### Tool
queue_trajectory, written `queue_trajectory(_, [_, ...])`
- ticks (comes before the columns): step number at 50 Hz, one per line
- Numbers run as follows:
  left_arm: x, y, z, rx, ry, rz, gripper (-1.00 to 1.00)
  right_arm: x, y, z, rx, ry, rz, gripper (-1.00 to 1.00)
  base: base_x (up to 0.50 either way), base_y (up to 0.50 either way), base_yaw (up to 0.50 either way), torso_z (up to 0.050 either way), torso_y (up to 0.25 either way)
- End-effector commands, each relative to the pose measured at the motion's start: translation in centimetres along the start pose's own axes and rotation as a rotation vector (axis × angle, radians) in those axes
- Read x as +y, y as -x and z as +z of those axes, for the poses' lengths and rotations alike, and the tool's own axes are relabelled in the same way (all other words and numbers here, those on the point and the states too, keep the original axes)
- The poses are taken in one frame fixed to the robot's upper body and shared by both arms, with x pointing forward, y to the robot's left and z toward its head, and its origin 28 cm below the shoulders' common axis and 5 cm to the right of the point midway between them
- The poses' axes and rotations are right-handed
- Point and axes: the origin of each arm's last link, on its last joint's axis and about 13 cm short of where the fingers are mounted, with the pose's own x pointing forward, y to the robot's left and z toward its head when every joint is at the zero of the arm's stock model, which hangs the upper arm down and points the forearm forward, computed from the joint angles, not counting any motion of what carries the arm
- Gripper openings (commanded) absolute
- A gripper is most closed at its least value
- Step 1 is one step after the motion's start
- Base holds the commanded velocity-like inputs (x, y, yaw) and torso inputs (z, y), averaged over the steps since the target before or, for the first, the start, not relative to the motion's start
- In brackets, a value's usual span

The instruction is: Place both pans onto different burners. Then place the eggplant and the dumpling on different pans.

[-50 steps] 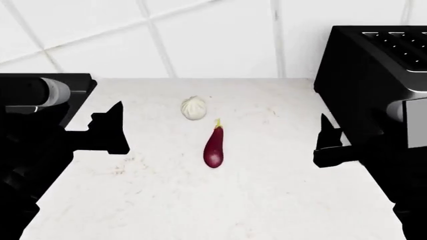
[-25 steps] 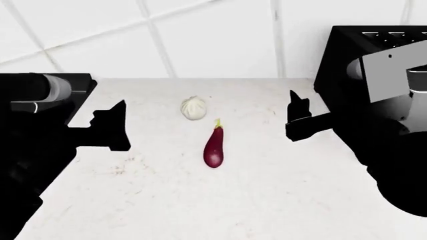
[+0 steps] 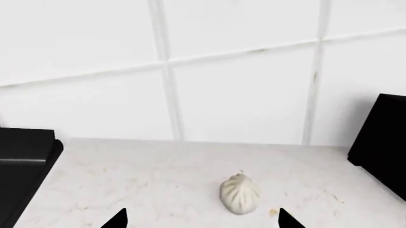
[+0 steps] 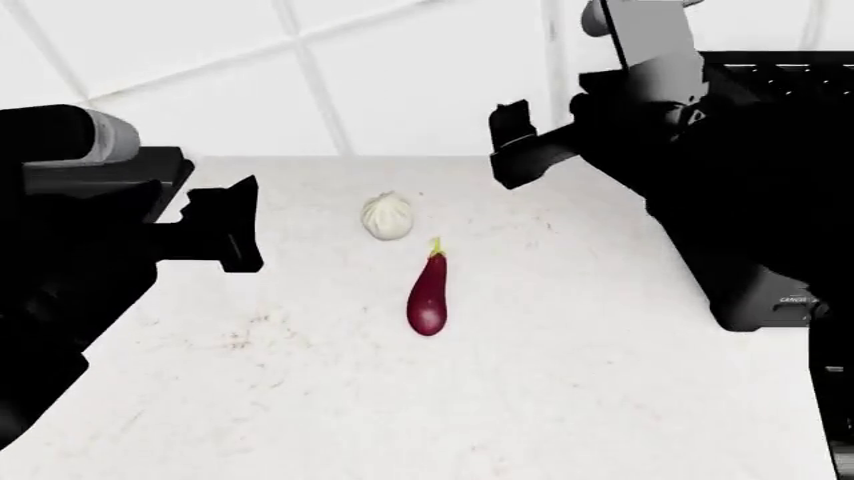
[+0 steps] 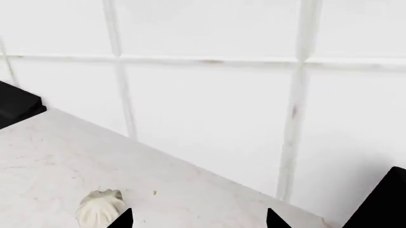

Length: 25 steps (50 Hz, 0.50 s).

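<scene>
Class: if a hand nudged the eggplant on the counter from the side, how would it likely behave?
The eggplant looks rounded and lies on its side, so it would probably roll or pivot. Its glossy skin suggests it may slip in a loose grip. It appears firm, likely keeping its shape.

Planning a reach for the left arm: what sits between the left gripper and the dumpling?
Nothing: in the head view only bare white countertop separates the left gripper from the dumpling.
</scene>
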Motion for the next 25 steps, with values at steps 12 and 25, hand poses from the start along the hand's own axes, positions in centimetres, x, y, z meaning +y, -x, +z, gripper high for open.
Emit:
queue_trajectory(12, [0.3,-0.7,-0.2,0.003,0.027,-0.019,1.0,2.7,-2.5,-2.1,0.25,-0.109,0.056,1.0,0.0,0.0,0.0,0.0,0.0])
queue_trajectory(25, [0.3,-0.7,-0.2,0.006,0.031,-0.031,1.0,4.5,-3.0,-3.4,0.285,-0.155,0.105,1.0,0.0,0.0,0.0,0.0,0.0])
